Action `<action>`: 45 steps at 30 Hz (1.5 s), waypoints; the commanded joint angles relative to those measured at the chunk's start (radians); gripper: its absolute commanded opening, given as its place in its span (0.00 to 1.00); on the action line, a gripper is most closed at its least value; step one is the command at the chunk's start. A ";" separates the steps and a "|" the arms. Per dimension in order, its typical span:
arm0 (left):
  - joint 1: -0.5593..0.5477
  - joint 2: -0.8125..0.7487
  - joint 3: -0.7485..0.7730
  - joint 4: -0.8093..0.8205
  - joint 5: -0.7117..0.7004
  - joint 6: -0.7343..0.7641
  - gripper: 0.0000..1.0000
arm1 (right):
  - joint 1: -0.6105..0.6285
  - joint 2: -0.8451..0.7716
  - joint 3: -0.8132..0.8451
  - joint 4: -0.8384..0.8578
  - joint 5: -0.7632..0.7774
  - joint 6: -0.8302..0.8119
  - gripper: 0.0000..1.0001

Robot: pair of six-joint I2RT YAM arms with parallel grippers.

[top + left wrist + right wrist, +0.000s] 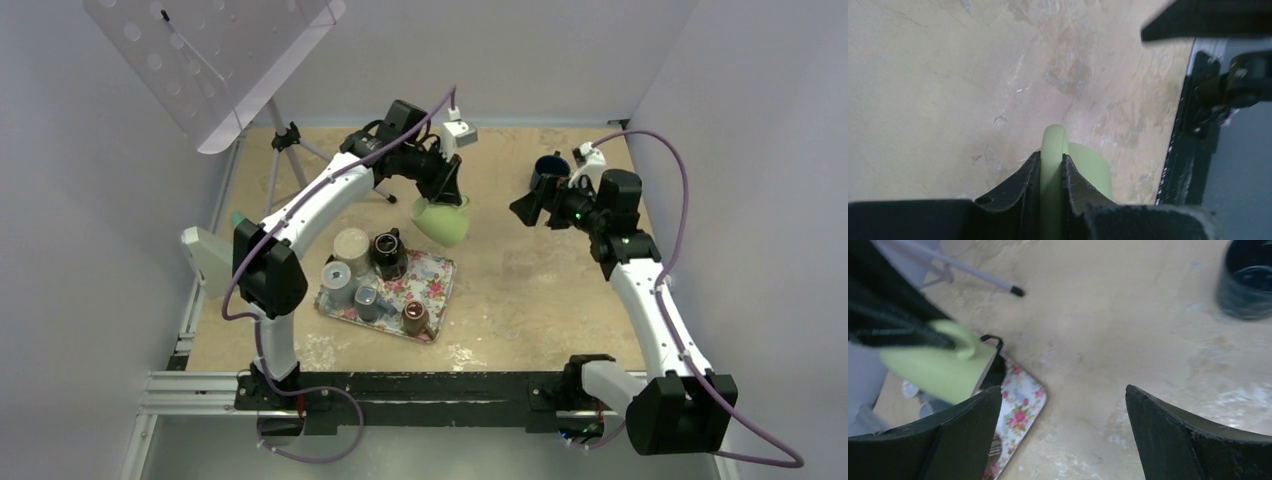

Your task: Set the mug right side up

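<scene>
Clamping the handle from both sides, the left gripper (1051, 161) carries the pale green mug (442, 222) by that thin loop alone. The mug hangs tilted in the air, clear of the worktop (530, 290), just beyond the far edge of the floral tray (437, 277). Which way its mouth faces is hard to tell from these views.

The step in hand looks like bringing the right gripper to the green mug, to take hold of it in the air. The turn would go best with the wrist rolled slowly while the mug is high, since a handle hold lets the body swing. The mouth should face fully up before any descent. The bare patch to the right of the tray looks safest to set down on, away from the cups (372, 270) crowded on it. The base should sit flat before the fingers part.

Over on the right, the right gripper (1062, 392) is spread wide with nothing in it. It is moving near the dark mug (548, 168), well apart from the green one, and should go on to grip that one.
</scene>
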 commanded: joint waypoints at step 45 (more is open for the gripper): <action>-0.020 -0.270 -0.069 -0.271 -0.196 0.283 0.95 | -0.225 0.514 0.414 -0.267 0.547 -0.080 0.00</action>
